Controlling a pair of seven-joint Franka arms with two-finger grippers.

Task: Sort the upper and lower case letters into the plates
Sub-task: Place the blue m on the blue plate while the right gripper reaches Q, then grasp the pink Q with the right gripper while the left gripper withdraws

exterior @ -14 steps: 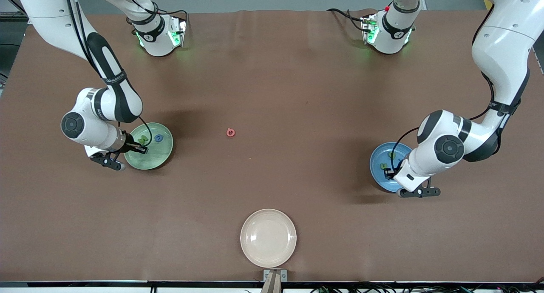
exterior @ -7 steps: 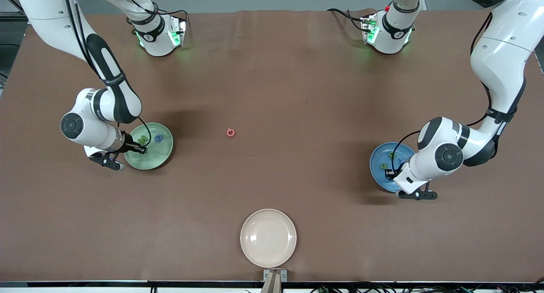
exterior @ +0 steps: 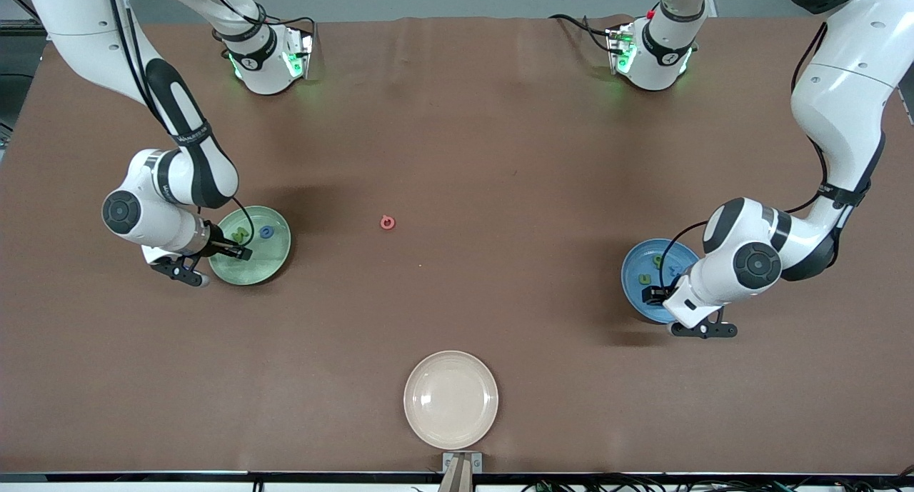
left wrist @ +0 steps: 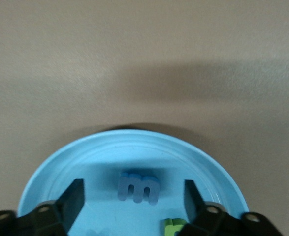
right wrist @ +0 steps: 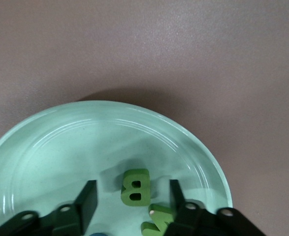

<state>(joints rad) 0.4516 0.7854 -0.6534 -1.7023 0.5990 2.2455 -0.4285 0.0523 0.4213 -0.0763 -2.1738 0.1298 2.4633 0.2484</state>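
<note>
Plates: my left end effector (left wrist: 134,194) hangs spread wide over the blue plate (exterior: 634,278) at three o'clock, blue m (left wrist: 138,187) dropped; right end effector (right wrist: 132,194), parted, straddles green B (right wrist: 135,187) in the green plate (exterior: 268,260) at nine.

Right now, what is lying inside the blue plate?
In the blue plate lie a blue letter m and green letters. The open left gripper hangs over the m and covers part of the plate.

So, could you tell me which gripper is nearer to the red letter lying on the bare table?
Right. The right gripper is over the green plate, well to the left of the red letter; the left gripper is over the blue plate.
</note>
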